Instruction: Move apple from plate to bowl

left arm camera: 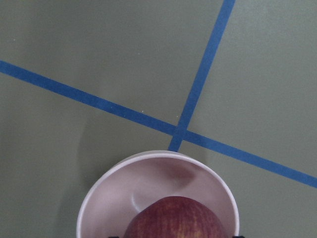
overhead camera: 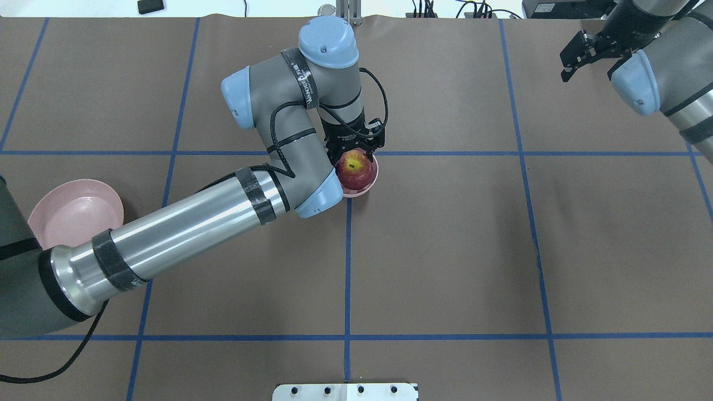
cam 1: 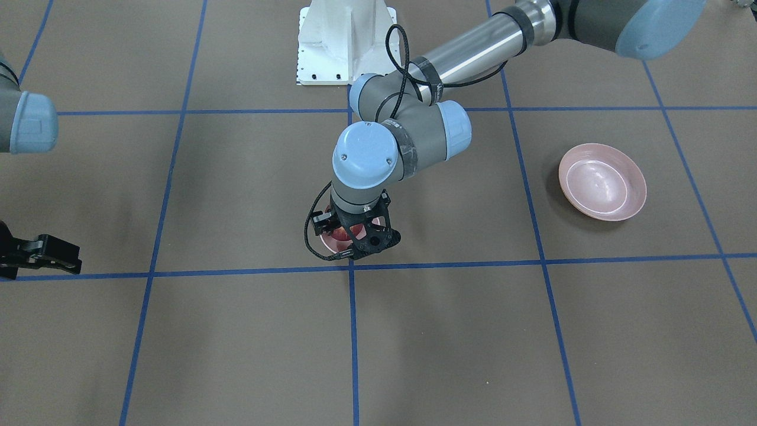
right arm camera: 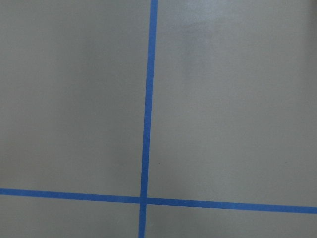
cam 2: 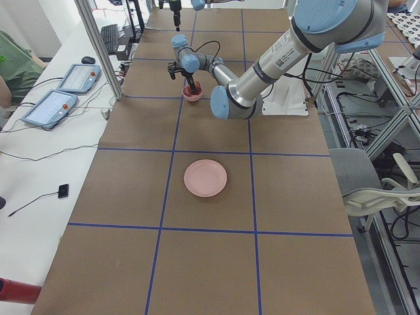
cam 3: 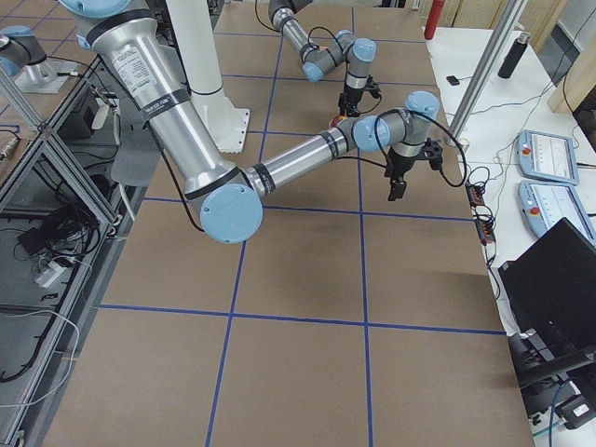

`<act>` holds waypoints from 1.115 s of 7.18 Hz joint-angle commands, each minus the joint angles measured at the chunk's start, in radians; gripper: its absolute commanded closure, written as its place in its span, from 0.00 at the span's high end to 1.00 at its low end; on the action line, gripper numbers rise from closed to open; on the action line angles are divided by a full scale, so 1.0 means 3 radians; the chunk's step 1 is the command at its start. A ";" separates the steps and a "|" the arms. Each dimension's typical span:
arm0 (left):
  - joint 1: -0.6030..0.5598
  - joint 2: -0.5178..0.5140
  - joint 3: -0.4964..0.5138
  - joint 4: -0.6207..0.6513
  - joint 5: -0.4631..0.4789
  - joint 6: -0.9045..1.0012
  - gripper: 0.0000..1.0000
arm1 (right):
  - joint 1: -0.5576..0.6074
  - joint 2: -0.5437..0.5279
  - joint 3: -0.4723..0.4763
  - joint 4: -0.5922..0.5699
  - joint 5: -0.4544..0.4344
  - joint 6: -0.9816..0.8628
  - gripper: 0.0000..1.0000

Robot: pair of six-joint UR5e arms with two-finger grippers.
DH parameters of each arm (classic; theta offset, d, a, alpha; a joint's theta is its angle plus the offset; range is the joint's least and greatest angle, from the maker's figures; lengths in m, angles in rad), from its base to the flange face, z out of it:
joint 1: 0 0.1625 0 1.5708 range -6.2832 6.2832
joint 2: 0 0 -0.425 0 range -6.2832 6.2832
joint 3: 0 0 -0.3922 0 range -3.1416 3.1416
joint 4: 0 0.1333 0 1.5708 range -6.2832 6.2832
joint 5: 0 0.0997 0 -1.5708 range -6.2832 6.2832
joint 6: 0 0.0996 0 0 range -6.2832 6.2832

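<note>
The dark red apple (overhead camera: 355,169), with a yellow-green stem patch, sits low in the small deep pink bowl (overhead camera: 370,185) near the table's middle. My left gripper (overhead camera: 354,151) points straight down over the bowl and is opening above the apple. In the left wrist view the apple (left arm camera: 173,220) fills the bottom edge inside the bowl (left arm camera: 148,183). The wide pink plate (overhead camera: 75,214) lies empty on the table's left side, partly behind my left forearm. It also shows in the front-facing view (cam 1: 603,181). My right gripper (overhead camera: 587,55) is open and empty at the far right.
Blue tape lines divide the brown table into squares. My left forearm (overhead camera: 184,223) stretches low between the plate and the bowl. The white robot base (cam 1: 346,41) stands at the table's edge. Tablets and cables lie on a side bench (cam 2: 65,85).
</note>
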 commanded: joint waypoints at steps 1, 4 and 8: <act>0.0000 0.0043 -0.0060 0.0000 0.0138 0.0019 0.99 | 0.0038 -0.0019 0.0109 -0.0182 -0.0011 -0.0001 1.00; -0.0285 0.0617 -0.0889 0.0056 0.0215 0.0731 0.99 | 0.0140 -0.0247 0.0221 -0.0306 -0.0357 -0.0280 1.00; -0.0878 0.1906 -0.2736 0.1277 0.0338 0.2082 0.99 | 0.0747 -0.0800 0.0262 -0.0271 -0.0303 -0.1463 1.00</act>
